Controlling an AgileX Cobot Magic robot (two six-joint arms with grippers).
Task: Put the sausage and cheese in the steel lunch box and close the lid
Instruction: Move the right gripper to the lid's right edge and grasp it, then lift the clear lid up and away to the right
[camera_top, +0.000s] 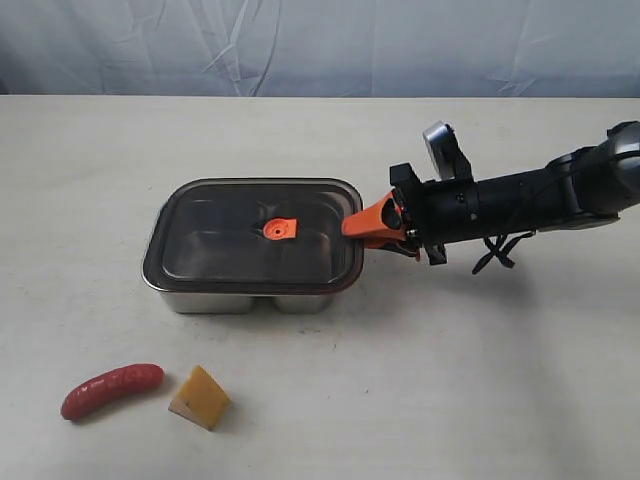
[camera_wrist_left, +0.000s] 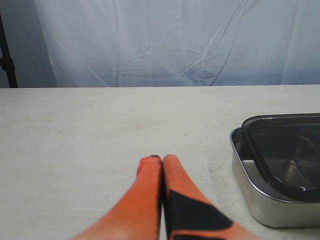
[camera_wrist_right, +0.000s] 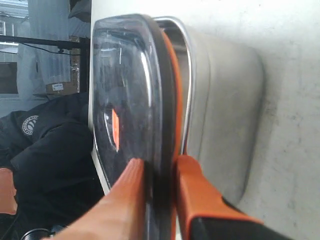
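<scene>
Two foods laid on the counter apart from the steel lunch box, sausage beside cheese, lid atop it pinched edgewise by right pincer, left pincer pressed together nearby.

Right gripper: two orange, tapered fingers on a black bracket.
Left gripper: orange fingers with rounded tips; one bore a black patch.
Right arm: a black cylinder that turned grey at the far joint.
Cables: thin, black, looped beneath the arm.
Camera: grey, rounded housing above the wrist.
</scene>
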